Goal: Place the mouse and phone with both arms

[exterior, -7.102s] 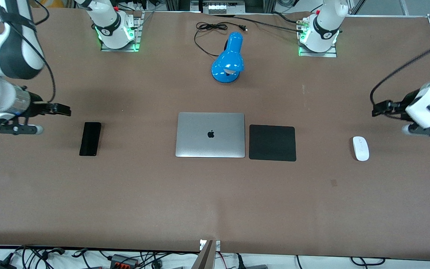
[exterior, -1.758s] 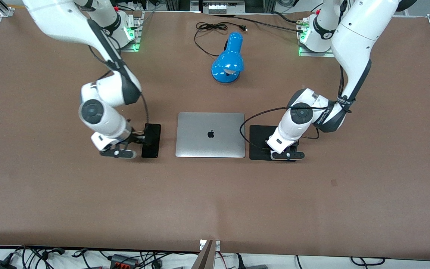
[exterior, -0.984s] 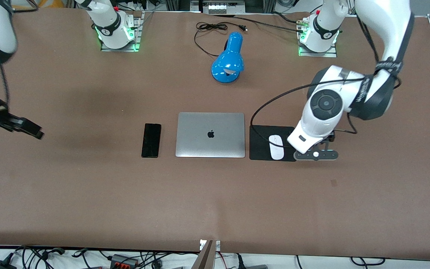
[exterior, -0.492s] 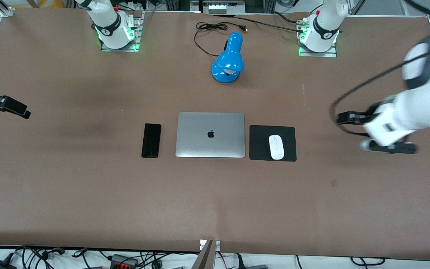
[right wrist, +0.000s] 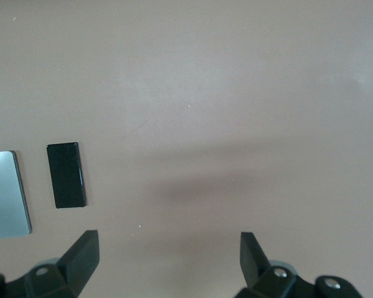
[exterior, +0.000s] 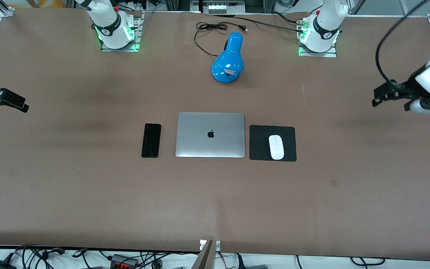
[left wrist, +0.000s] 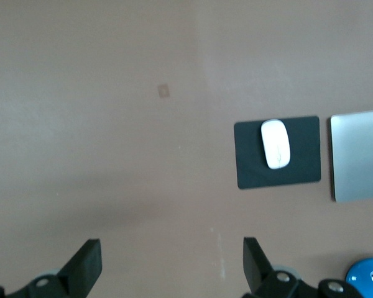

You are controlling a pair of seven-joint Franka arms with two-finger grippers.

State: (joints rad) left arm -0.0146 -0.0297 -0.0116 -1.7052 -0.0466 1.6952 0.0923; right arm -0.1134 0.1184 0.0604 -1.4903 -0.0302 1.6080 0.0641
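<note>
Desk layout: mouse [exterior: 277, 147] on pad [exterior: 261, 143] beside laptop [exterior: 210, 135], phone [exterior: 151, 140] flanking; left gripper [left wrist: 168, 267] and right gripper [right wrist: 168, 257] well off, fingers spread, empty.

Even, diffuse overhead light fills the front view, leaving the brown table [exterior: 88, 194] moderately bright with soft, blurred-edge shadows toward each end. Green indicator glow marks both arm bases. The blue lamp [exterior: 228, 59] carries a small glossy highlight. The laptop [exterior: 210, 135] lid reflects softly, without glare. Both wrist views look paler and slightly hazy, each with a broad dim shadow across the table surface.
</note>
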